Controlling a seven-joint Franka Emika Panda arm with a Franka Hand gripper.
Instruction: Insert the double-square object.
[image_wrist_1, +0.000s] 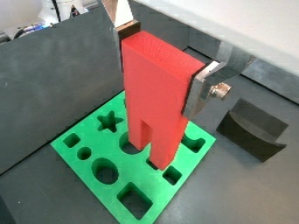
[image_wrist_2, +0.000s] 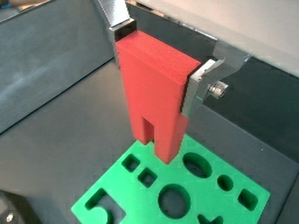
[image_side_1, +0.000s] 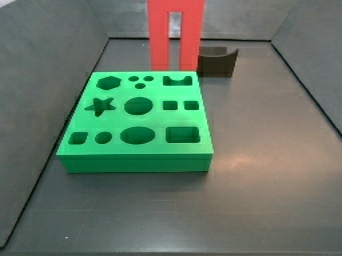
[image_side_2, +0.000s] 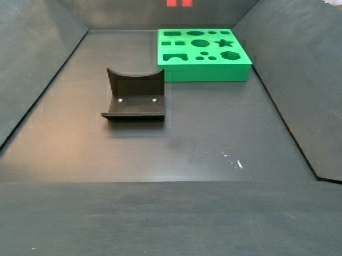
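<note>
In a side view the green board (image_side_1: 138, 121) lies closest on the dark floor, with the dark brown block (image_side_1: 219, 62) behind it. The gripper (image_wrist_1: 162, 63) squeezes the double-square object (image_wrist_1: 156, 98) by its top, holding it up over the board's far edge, legs pointing down

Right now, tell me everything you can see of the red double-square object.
The double-square object is a tall red block of matte, plastic-looking material, solid above and split below by a narrow slot into two square legs. It hangs upright, held near its top between the gripper jaws, whose silver plates press its opposite sides. Its legs hover over the green board; whether they touch it cannot be told.
</note>
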